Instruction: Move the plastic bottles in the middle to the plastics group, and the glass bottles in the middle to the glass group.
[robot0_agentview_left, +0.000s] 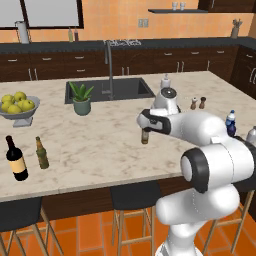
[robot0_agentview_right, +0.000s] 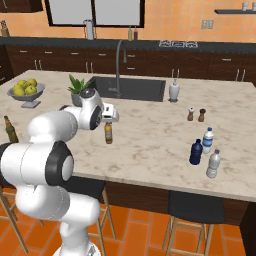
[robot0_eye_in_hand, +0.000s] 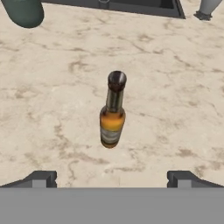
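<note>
**Open gripper hangs above the brown bottle**

The gripper (robot0_eye_in_hand: 112, 178) has its two fingertips spread wide, with nothing between them and nothing touching either one. Straight below it, centred in the gap as the hand view shows, the brown bottle with the orange label (robot0_eye_in_hand: 112, 111) stands upright on the marble counter (robot0_eye_in_hand: 175, 109), clear of the fingers. From the base cameras the hand sits just over that bottle's top, the bottle (robot0_agentview_right: 108, 133) poking out beneath it.

Beyond the gripper, toward the sink (robot0_agentview_right: 131, 88), a potted plant (robot0_agentview_left: 81, 98) stands off to its left. Well away on the left end of the counter, the olive green bottle (robot0_agentview_left: 42, 153) stands just beside the large dark wine bottle (robot0_agentview_left: 16, 158), with a bowl of yellow-green fruit (robot0_agentview_left: 17, 105) behind them. Well away on the right, the squat dark blue bottle (robot0_agentview_right: 196, 152) stands close to the clear water bottle with the blue label (robot0_agentview_right: 207, 140) and the pale clear bottle (robot0_agentview_right: 213, 164); the two shakers (robot0_agentview_right: 196, 115) are further back.
</note>
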